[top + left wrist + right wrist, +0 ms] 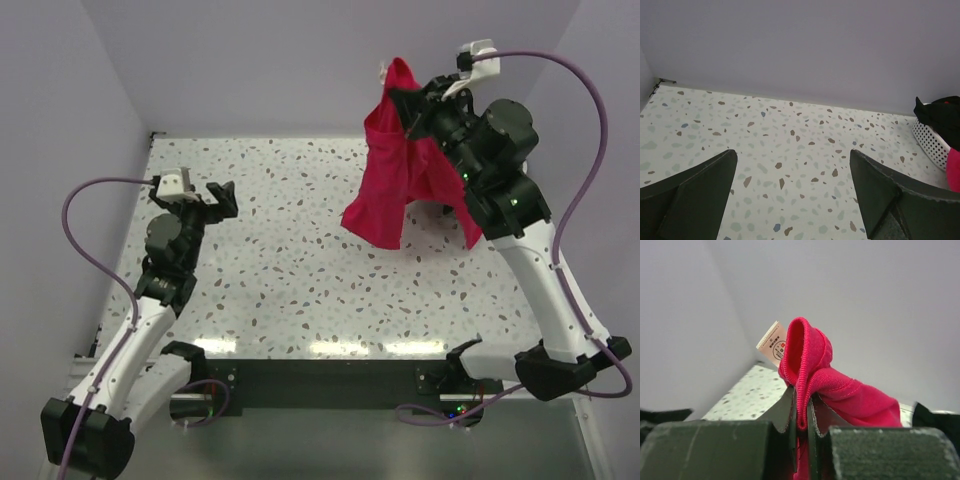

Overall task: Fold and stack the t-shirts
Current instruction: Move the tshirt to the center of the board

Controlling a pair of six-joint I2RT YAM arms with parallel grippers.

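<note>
Folding looked barely begun: nothing lay flat or stacked. The right end effector (403, 95), raised high above the surface (280, 250), was clenched on the collar of the red t-shirt (392, 170), which hung below it. The left end effector (792, 160) hovered well above the table, released and empty. Black t-shirts (942, 115) sat in a basket (932, 145) to its right.

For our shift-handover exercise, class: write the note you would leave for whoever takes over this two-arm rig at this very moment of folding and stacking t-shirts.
Left gripper: open, empty, over the table, left side.
Right gripper: shut on the red t-shirt at its ribbed neck, held up; the shirt hangs bunched.
Black t-shirts: in the white basket, far right; count unclear.
Done: nothing folded or stacked in view.
Left: spread and fold the red one, then the black ones, and stack them.
</note>
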